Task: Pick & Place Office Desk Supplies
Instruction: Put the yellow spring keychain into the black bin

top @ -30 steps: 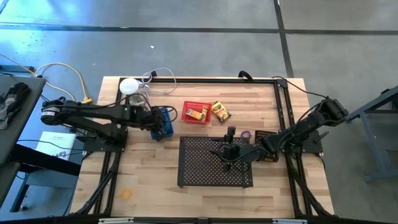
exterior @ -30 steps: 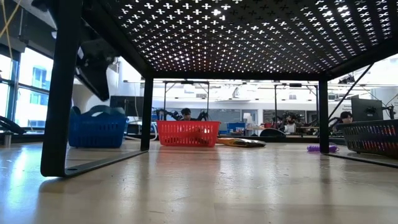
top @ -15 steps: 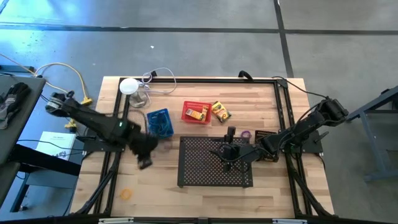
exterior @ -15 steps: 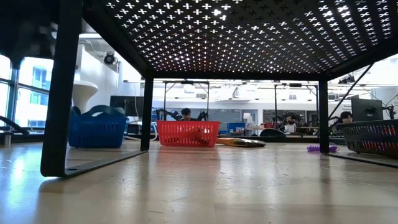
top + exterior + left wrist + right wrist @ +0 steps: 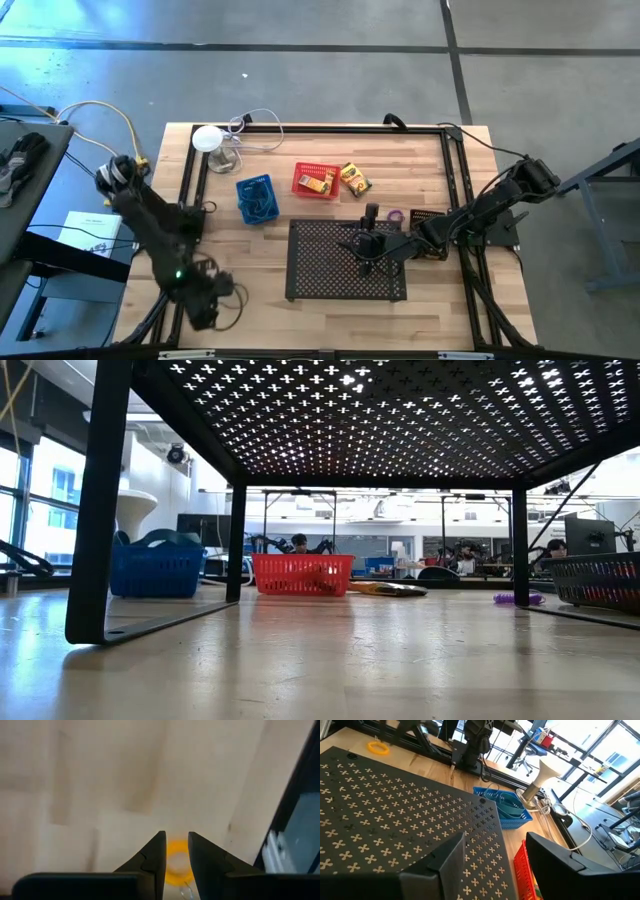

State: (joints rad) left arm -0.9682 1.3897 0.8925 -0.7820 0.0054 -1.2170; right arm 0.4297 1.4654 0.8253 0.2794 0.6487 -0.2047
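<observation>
Now the left gripper point(image 5: 175, 857) hangs at the table's point(image 5: 330, 165) front-left corner, fingers parted narrowly, holding nothing, right above a yellow rubber-band loop point(image 5: 176, 862) lying flat on the wood. Right gripper point(image 5: 495, 865) rests over the perforated tray point(image 5: 345, 260), jaws fairly wide, empty. Blue basket point(image 5: 256, 198), red basket point(image 5: 316, 181) and a crayon box point(image 5: 355, 179) sit toward the back edge. Risk: the flat loop may slip past the narrow fingers, or they scrape wood and flick it off the nearby edge.
</observation>
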